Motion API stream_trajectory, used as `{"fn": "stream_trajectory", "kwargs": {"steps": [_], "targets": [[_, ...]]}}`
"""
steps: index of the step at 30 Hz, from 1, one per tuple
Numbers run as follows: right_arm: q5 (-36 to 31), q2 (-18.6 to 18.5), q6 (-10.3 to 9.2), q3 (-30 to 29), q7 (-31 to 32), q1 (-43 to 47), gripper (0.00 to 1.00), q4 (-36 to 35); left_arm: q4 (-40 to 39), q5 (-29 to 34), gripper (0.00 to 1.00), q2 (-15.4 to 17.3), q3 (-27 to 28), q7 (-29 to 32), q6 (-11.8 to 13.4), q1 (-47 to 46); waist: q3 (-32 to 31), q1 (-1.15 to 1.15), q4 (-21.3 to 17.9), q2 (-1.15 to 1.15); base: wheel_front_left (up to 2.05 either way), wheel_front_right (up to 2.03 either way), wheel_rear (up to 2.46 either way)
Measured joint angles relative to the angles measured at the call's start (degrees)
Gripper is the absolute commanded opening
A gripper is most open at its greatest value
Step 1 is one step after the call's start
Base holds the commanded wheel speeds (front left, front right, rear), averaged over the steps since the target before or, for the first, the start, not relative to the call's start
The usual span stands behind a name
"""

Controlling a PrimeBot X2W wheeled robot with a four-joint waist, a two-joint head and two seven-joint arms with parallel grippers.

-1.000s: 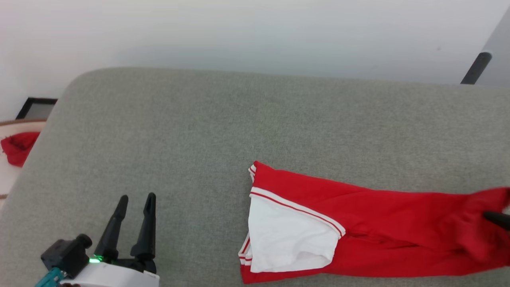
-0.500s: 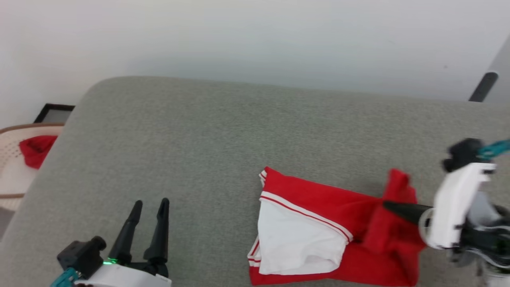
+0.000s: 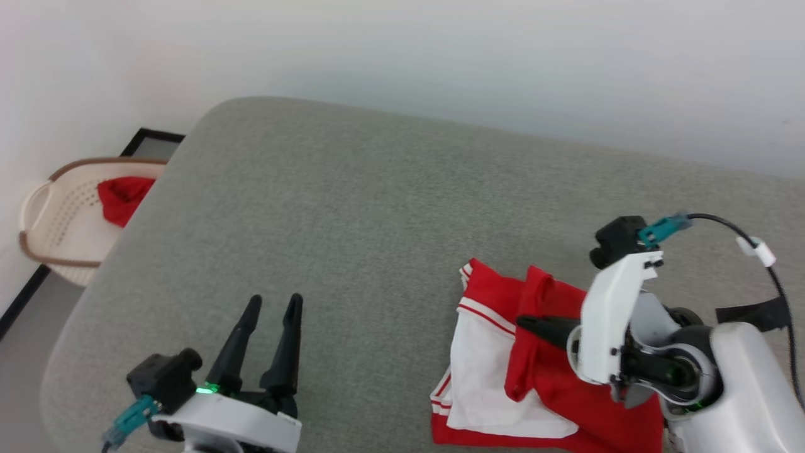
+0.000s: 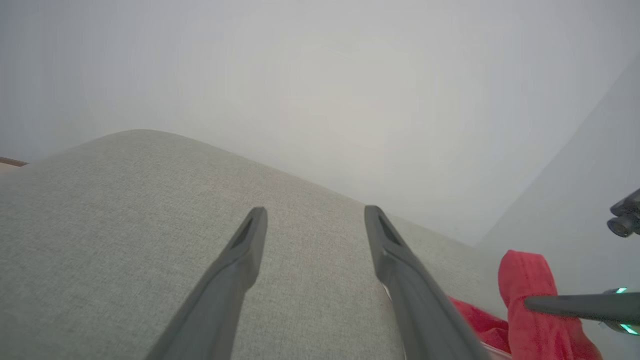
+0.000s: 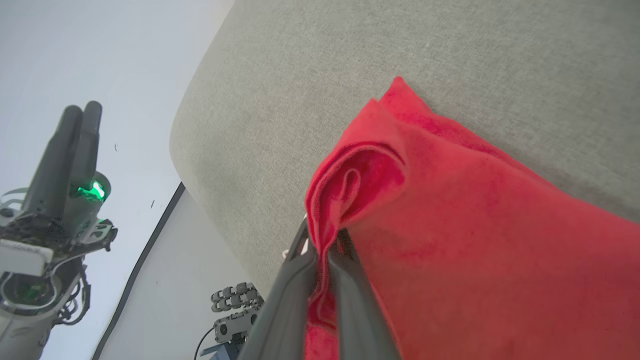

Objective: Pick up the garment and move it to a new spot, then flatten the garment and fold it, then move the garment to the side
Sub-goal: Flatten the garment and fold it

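Note:
The garment [image 3: 497, 371] is a red shirt with a white sleeve and red-striped trim, lying at the front right of the grey cushion [image 3: 377, 189]. My right gripper [image 3: 523, 322] is shut on a red fold of it, held up over the white sleeve. In the right wrist view the dark fingers [image 5: 292, 280] pinch the bunched red edge of the garment [image 5: 450, 225]. My left gripper [image 3: 273, 303] stands open at the front left, well apart from the shirt, nothing between its fingers [image 4: 250, 250]. The lifted red fold [image 4: 525, 280] shows at the lower right of the left wrist view.
A cream laundry basket [image 3: 38, 214] sits on the floor left of the cushion, with a small plain red cloth lump [image 3: 122, 196] inside. A pale wall runs behind the cushion. The cushion's rounded left corner is near the basket.
My right gripper has carried the shirt's red end leftward over the rest, doubling the long red strip onto itself. The head camera has also shifted, bringing the basket into fuller view. Left gripper unchanged.

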Motion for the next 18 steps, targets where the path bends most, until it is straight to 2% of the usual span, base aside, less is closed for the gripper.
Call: {"fn": "stream_trajectory", "kwargs": {"steps": [12, 14, 16, 18], "targets": [[-0.5, 0.6, -0.01, 8.3, -10.5, -6.4, 0.00, 14.3, 1.4, -0.7, 1.00, -0.8, -2.0, 0.0, 0.0, -3.2, 1.8, 0.00, 2.9, 0.00, 0.00, 0.00, 0.00], [0.1, 0.6, -0.01, 9.7, -11.7, -7.1, 0.44, 15.9, 1.6, -0.9, 1.00, -0.9, -2.1, 0.0, 0.0, -3.3, 1.9, 0.00, 2.9, 0.00, 0.00, 0.00, 0.00], [0.8, 0.5, -0.01, 11.1, -13.2, -7.8, 0.99, 16.8, 1.6, -1.0, 1.00, -0.9, -2.1, 0.0, 0.0, -3.6, 2.0, 0.00, 2.7, 0.00, 0.00, 0.00, 0.00], [2.1, 0.3, -0.01, 12.0, -14.3, -8.8, 1.00, 17.7, 1.7, -1.2, 1.00, -0.9, -2.0, 0.0, 0.0, -3.7, 2.0, 0.00, 2.6, 0.00, 0.00, 0.00, 0.00]]}}
